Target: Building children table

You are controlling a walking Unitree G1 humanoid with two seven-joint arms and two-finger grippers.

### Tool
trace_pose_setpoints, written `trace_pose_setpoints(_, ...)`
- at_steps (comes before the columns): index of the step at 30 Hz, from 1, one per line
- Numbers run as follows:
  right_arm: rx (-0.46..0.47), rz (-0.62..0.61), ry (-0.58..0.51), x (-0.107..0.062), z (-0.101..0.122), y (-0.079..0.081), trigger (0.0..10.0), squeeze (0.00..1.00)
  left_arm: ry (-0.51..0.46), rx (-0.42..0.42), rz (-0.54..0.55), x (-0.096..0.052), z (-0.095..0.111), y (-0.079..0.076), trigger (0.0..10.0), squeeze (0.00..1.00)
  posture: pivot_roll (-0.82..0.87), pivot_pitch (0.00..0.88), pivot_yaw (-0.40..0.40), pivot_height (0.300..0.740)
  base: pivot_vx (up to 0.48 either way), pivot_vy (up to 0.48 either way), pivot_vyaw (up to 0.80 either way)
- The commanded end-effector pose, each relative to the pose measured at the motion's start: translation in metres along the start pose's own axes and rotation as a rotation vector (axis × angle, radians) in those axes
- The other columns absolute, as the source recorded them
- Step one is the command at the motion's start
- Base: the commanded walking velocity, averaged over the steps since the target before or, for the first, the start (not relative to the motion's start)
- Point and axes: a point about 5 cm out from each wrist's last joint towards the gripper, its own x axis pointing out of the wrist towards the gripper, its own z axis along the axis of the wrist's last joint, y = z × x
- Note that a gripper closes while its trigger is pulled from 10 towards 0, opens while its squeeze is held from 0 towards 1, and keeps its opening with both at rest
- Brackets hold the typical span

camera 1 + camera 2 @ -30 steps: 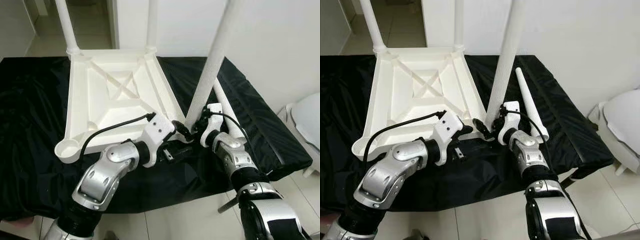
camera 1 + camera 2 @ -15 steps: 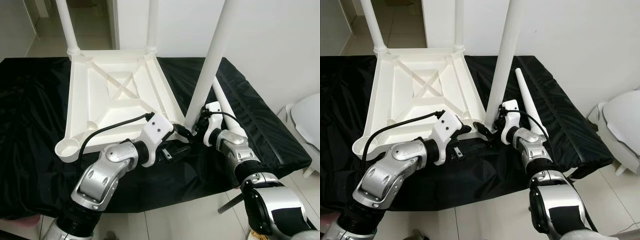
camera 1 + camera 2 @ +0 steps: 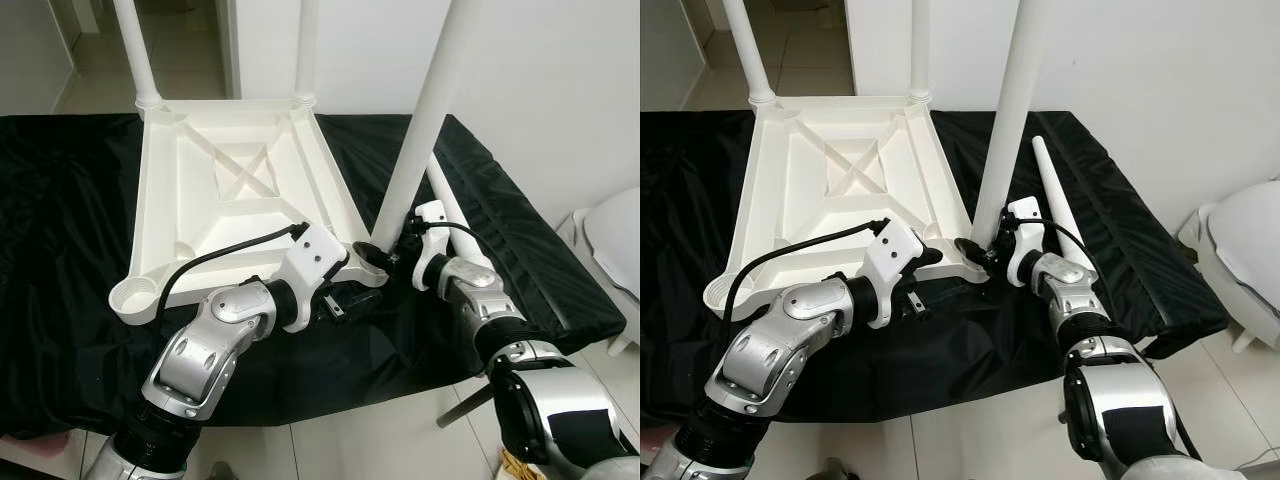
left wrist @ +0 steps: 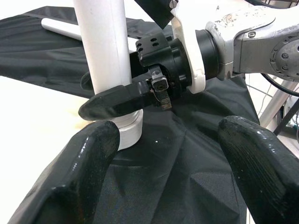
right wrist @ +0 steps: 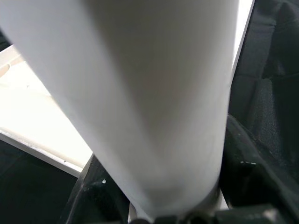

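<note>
A white plastic table top [image 3: 230, 190] lies upside down on a black cloth. Two white legs [image 3: 135, 50] stand in its far corner sockets. A third leg [image 3: 425, 110] stands nearly upright at the near right corner. My right gripper [image 3: 378, 252] is shut on this leg's base, and the leg [image 5: 154, 93] sits between its black fingers [image 5: 252, 163]. My left gripper [image 4: 173, 154] is open just in front of that base, its fingers [image 4: 88, 158] spread wide and holding nothing. A fourth leg [image 3: 1055, 205] lies loose on the cloth to the right. The near left socket [image 3: 135, 297] holds no leg.
The black cloth [image 3: 60, 200] covers a low platform whose front edge is close to me. A white rounded fixture [image 3: 615, 240] stands on the floor at the right. A white wall is behind, and a doorway opens at the far left.
My right forearm has shifted slightly to the right while staying shut on the leg's base. The leg has steadied. My left arm has barely moved.
</note>
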Motion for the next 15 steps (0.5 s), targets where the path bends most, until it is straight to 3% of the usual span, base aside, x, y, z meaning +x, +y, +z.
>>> trace_pose_setpoints(1, -0.012, 0.001, 0.041, -0.004, -0.007, -0.001, 0.0, 0.00, -0.004, 0.005, 0.030, 0.001, 0.003, 0.000, 10.0, 0.00, 0.02, 0.033, -0.059, 0.740, 0.000, 0.000, 0.00)
trace_pose_setpoints(7, 0.052, -0.148, 0.059, -0.007, -0.013, -0.009, 0.0, 0.00, -0.003, 0.003, 0.033, 0.000, 0.002, -0.001, 10.0, 0.00, 0.03, 0.036, -0.066, 0.740, 0.000, 0.000, 0.00)
trace_pose_setpoints(11, 0.193, -0.364, 0.030, -0.004, -0.018, -0.011, 0.0, 0.00, -0.002, -0.002, 0.034, 0.000, 0.001, -0.002, 10.0, 0.00, 0.02, 0.041, -0.065, 0.740, 0.000, 0.000, 0.00)
trace_pose_setpoints(12, 0.193, -0.364, 0.030, -0.004, -0.018, -0.011, 0.0, 0.00, -0.002, -0.002, 0.034, 0.000, 0.001, -0.002, 10.0, 0.00, 0.02, 0.041, -0.065, 0.740, 0.000, 0.000, 0.00)
trace_pose_setpoints(15, 0.239, -0.515, 0.023, -0.001, -0.019, -0.007, 0.0, 0.00, -0.003, -0.005, 0.029, 0.001, 0.001, -0.003, 10.0, 0.00, 0.01, 0.044, -0.064, 0.740, 0.000, 0.000, 0.00)
